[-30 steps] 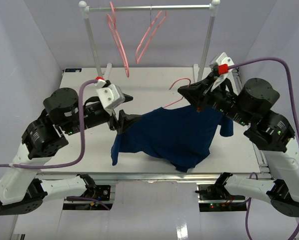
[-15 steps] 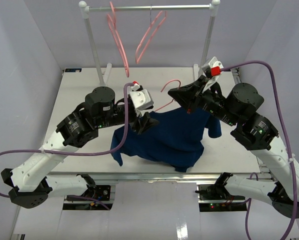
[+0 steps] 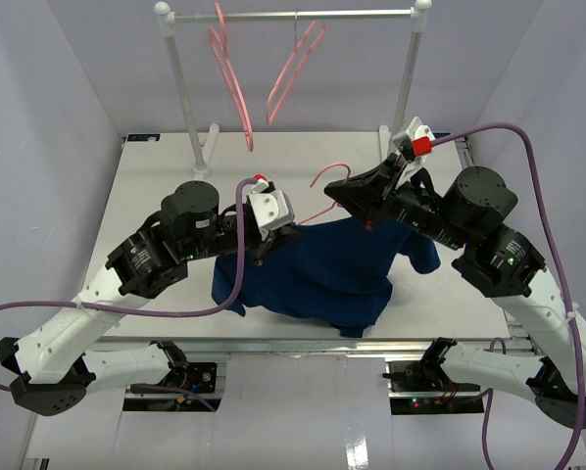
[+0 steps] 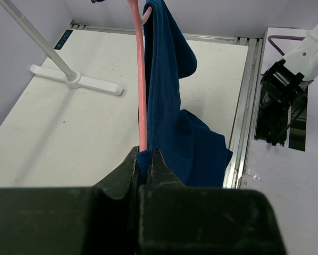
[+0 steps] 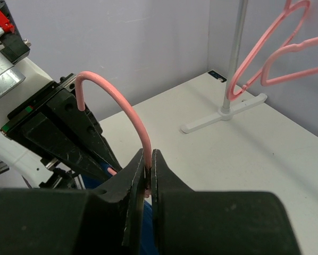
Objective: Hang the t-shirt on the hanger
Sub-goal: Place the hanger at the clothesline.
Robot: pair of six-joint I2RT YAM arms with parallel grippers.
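Top external view, hidden: most of the thin pink wire triangular hanger [image 3: 322, 209] lay under the dark navy-blue soft cloth t-shirt [image 3: 322, 279]. Only its curved hook and one slanted stretch showed.
Wrist views, cut off: the black bodies of the left gripper [image 4: 144, 154] and right gripper [image 5: 147, 158] filled the 6 o'clock part of their own frames and hid whatever lay beneath.
Left pincer: the fingers were pressed nearly together on a fold of the t-shirt. The hanger's pink bar ran straight down to the same gap, and whether it was nipped too could not be told.
Right pincer: the fingers were closed tight on the hanger's wire just below the hook, which arched away toward 10 o'clock in the right wrist view.
T-shirt place: its 12 o'clock edge was held up between the two grippers and draped along the hanger. The rest was slumped at the centre of the white table [image 3: 156, 176], with one sleeve at 3 o'clock under the right arm.
Hanger place: it was off the table at centre, between the grippers, with the hook toward 11 o'clock.
Edges: the shirt's lowest fold lay close to the table's 6 o'clock edge.
Open room: the table was bare from 9 to 11 o'clock. A white rail stand [image 3: 371, 14] carrying two more pink hangers [image 3: 228, 69] stood at 12 o'clock, apart from both grippers. Lavender walls closed 9 and 3 o'clock.
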